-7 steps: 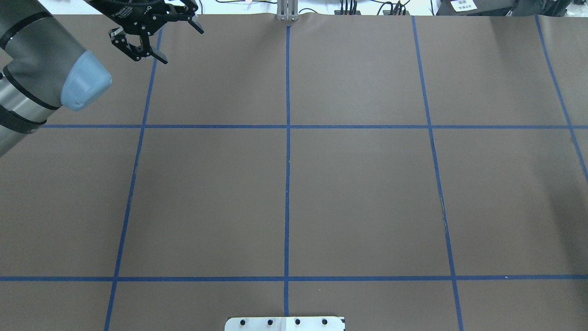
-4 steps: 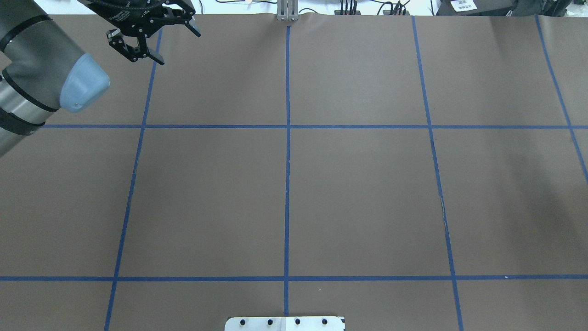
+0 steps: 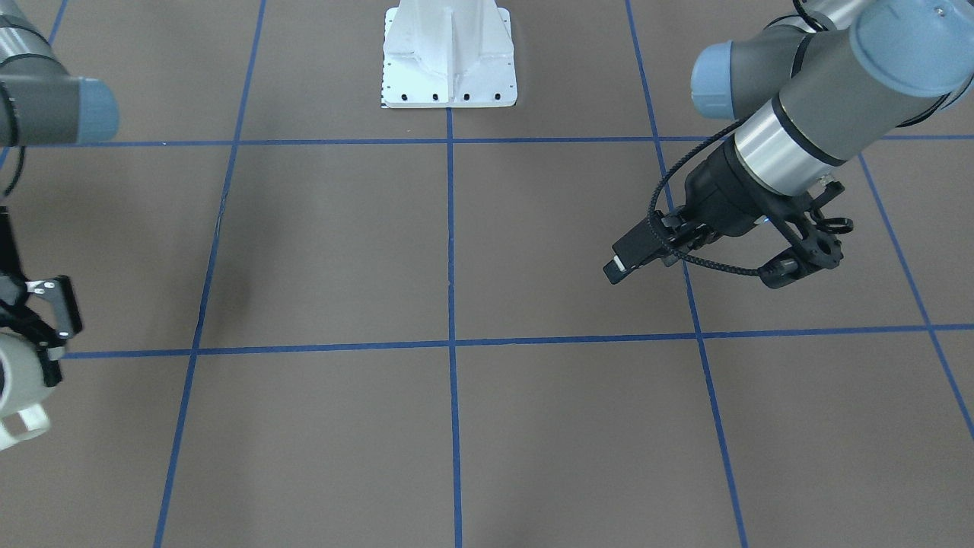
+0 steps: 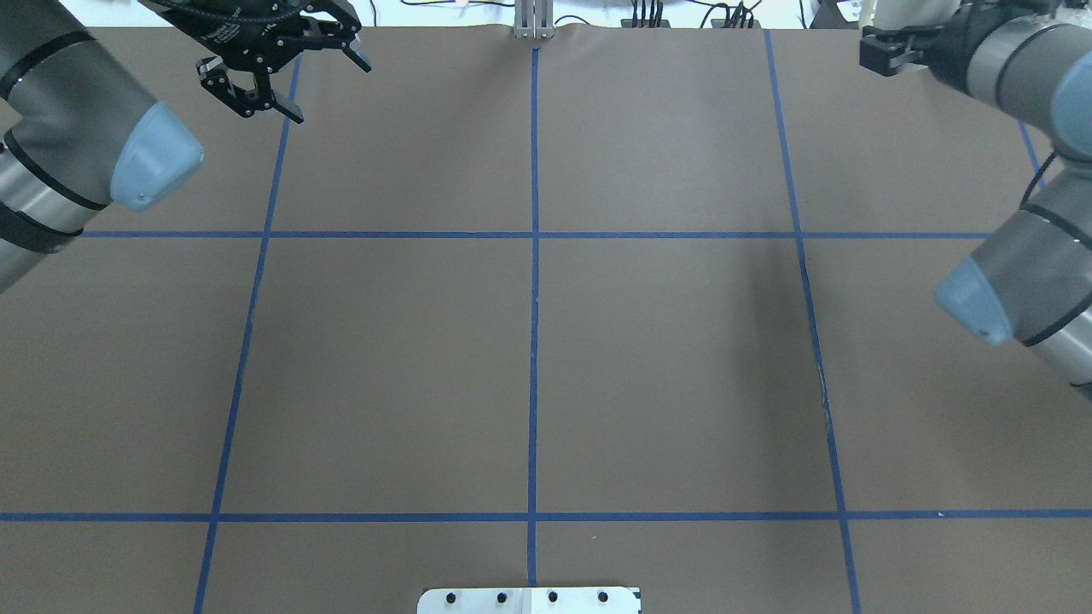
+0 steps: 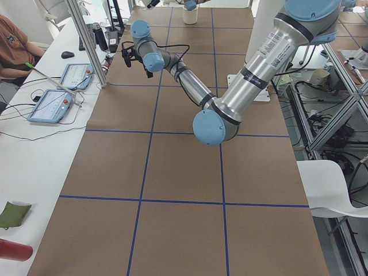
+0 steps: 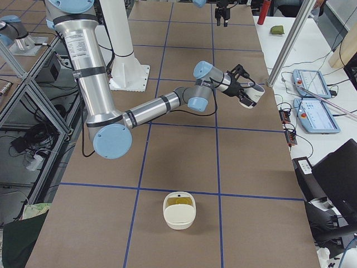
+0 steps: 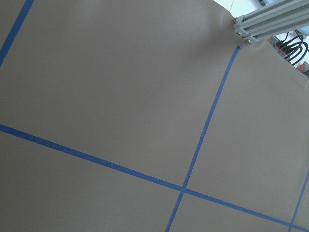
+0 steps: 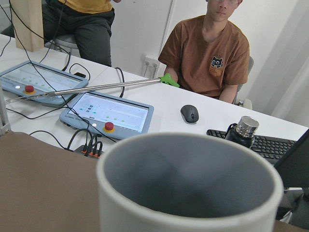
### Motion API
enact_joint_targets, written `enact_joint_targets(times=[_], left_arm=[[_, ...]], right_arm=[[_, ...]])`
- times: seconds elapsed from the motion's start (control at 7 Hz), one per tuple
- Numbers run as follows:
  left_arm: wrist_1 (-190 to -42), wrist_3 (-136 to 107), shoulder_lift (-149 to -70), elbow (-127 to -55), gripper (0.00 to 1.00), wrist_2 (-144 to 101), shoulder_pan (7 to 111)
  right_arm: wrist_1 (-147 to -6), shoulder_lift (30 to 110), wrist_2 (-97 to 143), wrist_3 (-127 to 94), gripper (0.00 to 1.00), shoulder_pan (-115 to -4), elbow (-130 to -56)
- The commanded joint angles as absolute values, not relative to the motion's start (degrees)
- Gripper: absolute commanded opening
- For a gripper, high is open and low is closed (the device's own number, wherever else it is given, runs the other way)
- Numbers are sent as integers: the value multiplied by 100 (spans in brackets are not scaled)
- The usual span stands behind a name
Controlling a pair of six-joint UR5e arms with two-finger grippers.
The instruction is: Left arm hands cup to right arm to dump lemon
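The cream-white cup [image 3: 14,384] hangs at the table's right end, with my right gripper [image 3: 34,342] shut on it. Seen from the right side, the cup [image 6: 254,95] is tipped with its mouth toward the operators' desk. Its grey inside [image 8: 193,174] fills the right wrist view and no lemon shows in it. A faint yellow-green patch [image 6: 178,197] in the white container may be the lemon; it is too small to tell. Over the table's far left, my left gripper [image 4: 331,89] stands wide open with nothing in it, also [image 3: 692,272].
A white handled container [image 6: 179,220] stands on the brown mat near its right end. The robot's white base plate [image 3: 449,53] is at the near middle edge. Beyond the far edge are an aluminium post [image 4: 534,21], tablets [image 8: 108,113] and seated people [image 8: 205,53].
The right arm, absent from the earlier overhead frames, now reaches in at the top right. The left gripper has hardly moved and stays open.
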State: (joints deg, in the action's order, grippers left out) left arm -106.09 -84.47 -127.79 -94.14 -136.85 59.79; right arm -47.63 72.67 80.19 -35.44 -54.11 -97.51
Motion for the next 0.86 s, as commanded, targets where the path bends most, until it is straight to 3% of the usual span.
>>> enact_joint_targets(times=[0.0, 0.71], left_arm=[[-10608, -8446, -12779, -9413, 100, -13693, 5977], [-10644, -8446, -12929, -9413, 100, -13807, 5669]], right_arm=[[-5893, 6437, 6956, -3516, 16, -4512, -9730], [-6389, 5829, 5329, -3524, 16, -3272, -9660]])
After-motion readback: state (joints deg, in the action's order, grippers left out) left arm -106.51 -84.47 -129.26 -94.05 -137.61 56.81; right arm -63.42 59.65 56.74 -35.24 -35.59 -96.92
